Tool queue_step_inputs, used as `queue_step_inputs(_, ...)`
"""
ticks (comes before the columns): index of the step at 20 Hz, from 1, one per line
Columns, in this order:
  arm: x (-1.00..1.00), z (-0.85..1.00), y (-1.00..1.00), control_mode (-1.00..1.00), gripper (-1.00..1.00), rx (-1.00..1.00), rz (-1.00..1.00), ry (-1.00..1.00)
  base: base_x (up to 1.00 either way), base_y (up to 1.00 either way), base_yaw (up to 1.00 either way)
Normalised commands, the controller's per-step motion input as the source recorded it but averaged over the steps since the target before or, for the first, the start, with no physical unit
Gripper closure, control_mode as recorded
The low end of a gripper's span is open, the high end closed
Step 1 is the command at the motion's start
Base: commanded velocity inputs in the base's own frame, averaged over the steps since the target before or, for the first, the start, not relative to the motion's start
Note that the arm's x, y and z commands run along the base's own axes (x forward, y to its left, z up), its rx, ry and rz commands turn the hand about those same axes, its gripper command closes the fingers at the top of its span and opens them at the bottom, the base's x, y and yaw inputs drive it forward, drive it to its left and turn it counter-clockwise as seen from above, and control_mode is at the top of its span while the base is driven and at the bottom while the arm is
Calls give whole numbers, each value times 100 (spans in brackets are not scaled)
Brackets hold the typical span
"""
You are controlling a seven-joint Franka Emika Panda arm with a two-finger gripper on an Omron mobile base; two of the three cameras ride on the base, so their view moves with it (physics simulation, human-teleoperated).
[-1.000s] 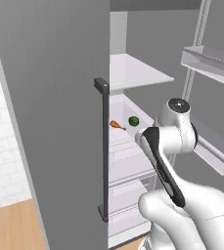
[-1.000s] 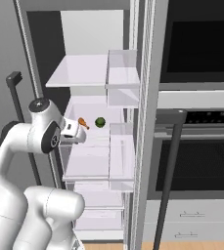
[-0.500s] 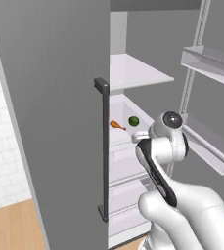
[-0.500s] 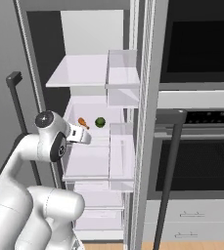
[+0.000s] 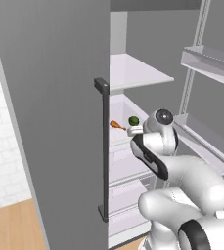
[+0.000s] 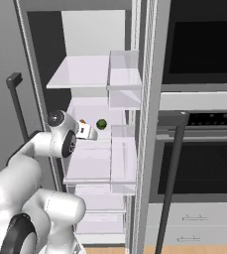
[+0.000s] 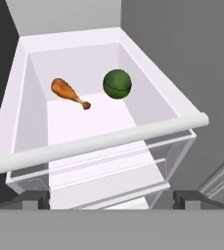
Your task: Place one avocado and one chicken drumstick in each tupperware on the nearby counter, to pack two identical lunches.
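The small dark-green round avocado [image 7: 117, 84] and the orange-brown chicken drumstick [image 7: 69, 93] lay side by side, not touching, in a white fridge drawer [image 7: 103, 138]. The gripper [image 7: 111, 197] hung in front of it, fingers wide apart, holding nothing.

A glossy dark-green avocado [image 7: 117, 84] and an orange-brown chicken drumstick [image 7: 69, 93] lie apart inside a white refrigerator drawer [image 7: 108, 139], the drumstick's thin bone end pointing toward the avocado's side.
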Motion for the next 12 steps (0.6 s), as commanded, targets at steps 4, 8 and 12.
queue_step_inputs(4, 61, -3, -2, -100, -100, 4, 0, 0, 0, 0, 0)
queue_step_inputs(8, 55, 0, 0, -100, -100, 3, 0, 0, 0, 0, 0)
queue_step_inputs(12, 43, 0, -3, -100, -100, 0, 0, 0, 0, 0, 0)
